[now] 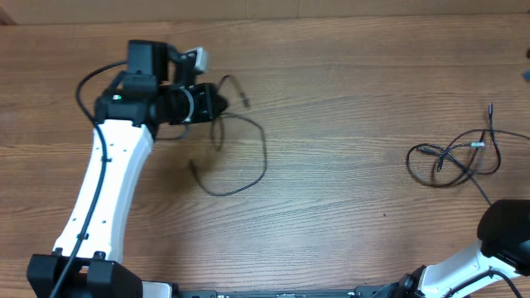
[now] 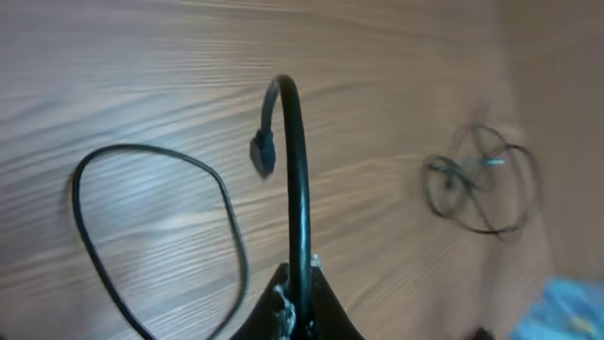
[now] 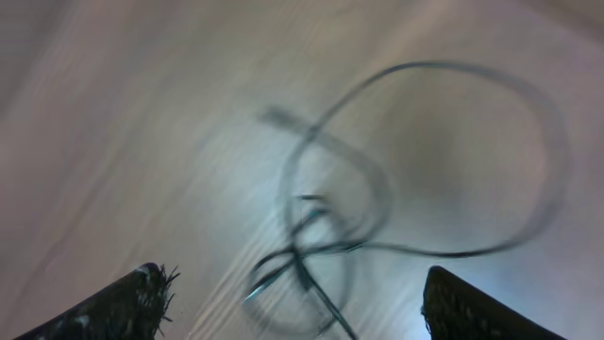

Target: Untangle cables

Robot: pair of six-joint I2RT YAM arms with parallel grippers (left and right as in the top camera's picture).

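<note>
One thin black cable (image 1: 245,157) hangs in a loose loop above the wooden table left of centre. My left gripper (image 1: 222,103) is shut on it near one end. In the left wrist view the held cable (image 2: 300,189) rises from the closed left gripper (image 2: 300,276), arches over and ends in a small plug tip (image 2: 262,151). The rest hangs in a loop (image 2: 151,222) above the table. A second, tangled bunch of cables (image 1: 455,153) lies at the right. My right gripper (image 3: 293,274) hangs open high above the table, holding nothing; the view is blurred.
The right arm's dark body (image 1: 507,230) sits at the bottom right, near a strand trailing from the tangle. The left arm's white link (image 1: 108,190) crosses the left side. A blue object (image 2: 576,302) shows at the corner of the left wrist view.
</note>
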